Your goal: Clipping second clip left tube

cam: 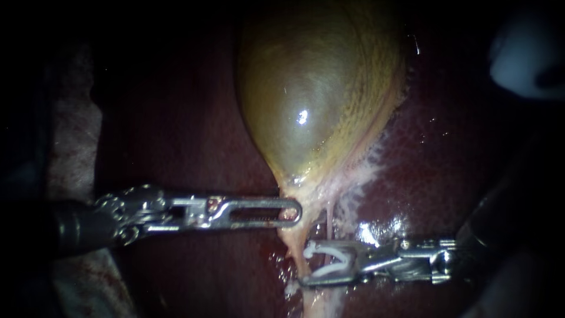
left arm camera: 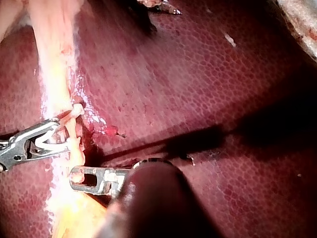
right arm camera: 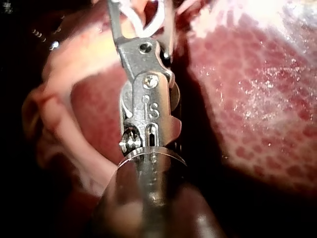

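The yellow-green gallbladder (cam: 312, 94) lies on the dark red liver (cam: 176, 118). It narrows to a pale neck that my left instrument (cam: 289, 212) grips from the left, its long slotted jaws shut on it; that instrument's tip (left arm camera: 79, 178) shows in the left wrist view too. Below the neck runs the left tube (cam: 301, 268). My right instrument (cam: 307, 264) comes in from the right, holding a white clip (cam: 329, 259) spread in a V. The clip's mouth faces the left tube (left arm camera: 74, 130). A thinner strand (cam: 329, 215) runs just right of it.
Pale frayed tissue (cam: 365, 171) fringes the gallbladder's right side. A small white bit (cam: 291, 288) sits lower on the tube; I cannot tell what it is. A blurred pale object (cam: 524, 53) fills the upper right, and pale blood-flecked material (cam: 70, 135) lies at the left.
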Controlling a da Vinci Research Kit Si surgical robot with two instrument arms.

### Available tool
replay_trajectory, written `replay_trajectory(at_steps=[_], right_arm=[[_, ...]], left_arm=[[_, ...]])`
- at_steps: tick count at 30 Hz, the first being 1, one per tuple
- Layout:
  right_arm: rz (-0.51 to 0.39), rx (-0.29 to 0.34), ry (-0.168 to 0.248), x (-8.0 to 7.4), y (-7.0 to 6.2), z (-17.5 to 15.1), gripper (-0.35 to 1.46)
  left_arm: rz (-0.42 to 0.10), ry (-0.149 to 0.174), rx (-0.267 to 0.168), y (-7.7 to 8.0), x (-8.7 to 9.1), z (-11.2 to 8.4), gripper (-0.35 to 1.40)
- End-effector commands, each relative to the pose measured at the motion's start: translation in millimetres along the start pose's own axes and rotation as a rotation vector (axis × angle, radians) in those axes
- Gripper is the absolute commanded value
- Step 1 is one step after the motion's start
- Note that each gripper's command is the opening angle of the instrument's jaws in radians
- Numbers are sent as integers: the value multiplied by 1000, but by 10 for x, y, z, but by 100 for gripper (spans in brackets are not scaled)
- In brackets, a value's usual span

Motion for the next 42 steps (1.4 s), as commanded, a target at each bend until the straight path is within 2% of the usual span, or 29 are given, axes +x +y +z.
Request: replay_trajectory(at_steps=[1,11,18,24,42], right_arm=[[0,0,0,-1,1,1,53],[-3,7,0,-4,7,14,53],[19,42,-9,-5,4,30,50],[31,46,-8,-9,2,40,47],[48,61,-11,-11,1,44,32]], left_arm=[[0,0,0,0,0,0,-35],[-1,1,1,1,0,1,-35],[-1,1,1,2,0,2,-35],[-2,2,1,3,0,3,-35],[-2,2,2,4,0,4,-35]])
